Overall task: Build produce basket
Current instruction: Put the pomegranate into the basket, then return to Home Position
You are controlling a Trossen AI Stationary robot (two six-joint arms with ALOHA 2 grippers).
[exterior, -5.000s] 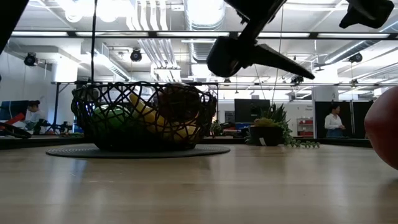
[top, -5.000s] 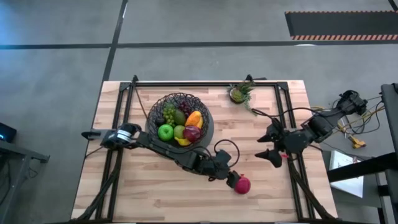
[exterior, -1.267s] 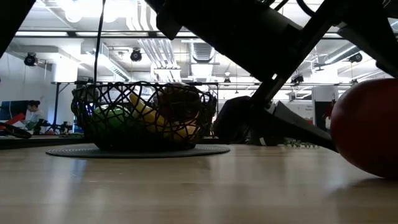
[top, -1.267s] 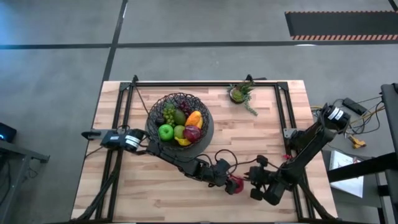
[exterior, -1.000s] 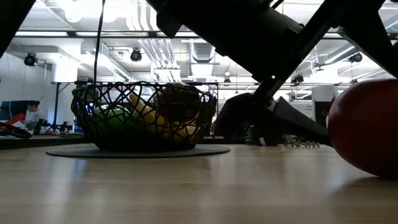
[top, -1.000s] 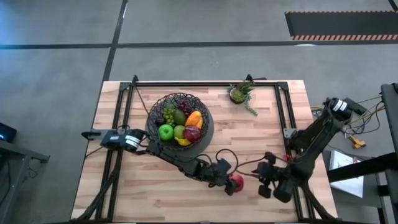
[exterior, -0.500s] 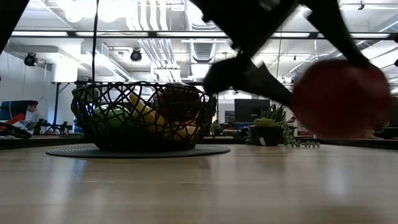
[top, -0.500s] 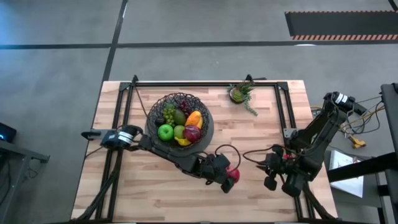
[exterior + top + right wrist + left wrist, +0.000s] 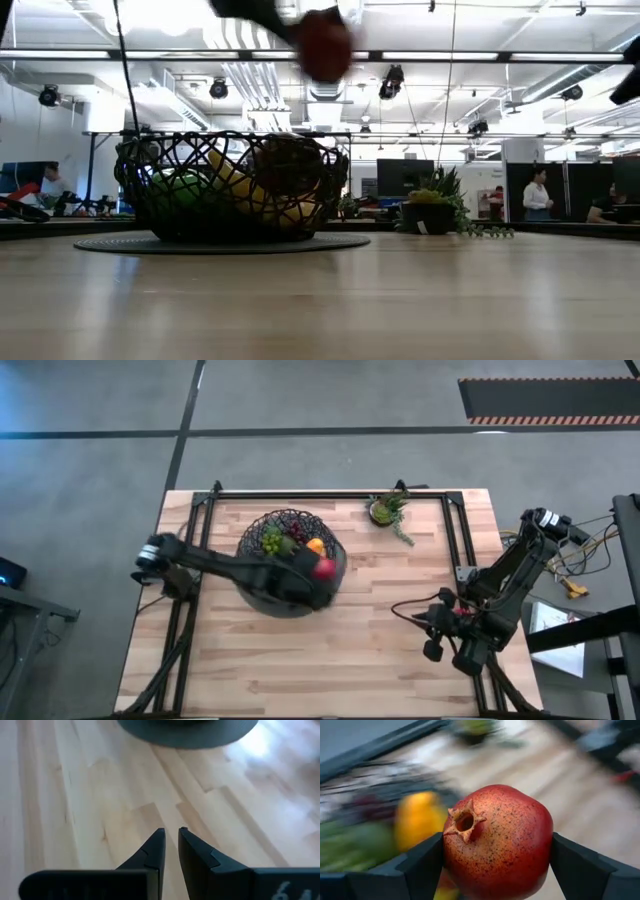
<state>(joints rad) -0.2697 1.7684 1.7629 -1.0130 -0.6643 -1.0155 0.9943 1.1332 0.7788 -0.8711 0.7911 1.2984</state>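
Above the basket (image 9: 285,565), left gripper (image 9: 322,571) clamped around the pomegranate (image 9: 497,840), right gripper (image 9: 170,845) nearly closed, empty.

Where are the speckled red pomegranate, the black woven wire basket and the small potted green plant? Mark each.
speckled red pomegranate (image 9: 497,840), left wrist view, its middle.
black woven wire basket (image 9: 135,165), low view, left wall.
small potted green plant (image 9: 384,510), high view, its leaves.

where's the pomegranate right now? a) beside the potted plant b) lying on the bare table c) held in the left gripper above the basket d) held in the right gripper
c: the left gripper is clamped on either side of the pomegranate, and the high view shows it over the basket at its right rim.
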